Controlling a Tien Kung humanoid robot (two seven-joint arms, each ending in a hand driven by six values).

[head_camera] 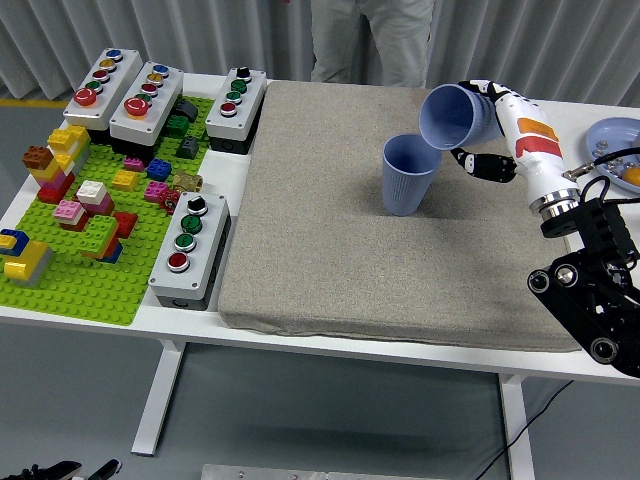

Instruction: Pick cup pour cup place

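Note:
A blue cup [409, 174] stands upright on the grey mat [330, 230], right of its middle. My right hand [486, 130] is shut on a second blue cup [455, 116]. It holds that cup tilted to the left, with its mouth just above the right rim of the standing cup. The two cups' rims look close or touching. I can see inside both cups, and they look empty. My left hand's fingertips show at the bottom left edge.
A green baseplate [70, 270] with several bricks and several grey button boxes [190, 250] fill the table's left side. A blue plate [615, 150] lies at the right edge. A person [372, 40] stands at the far side.

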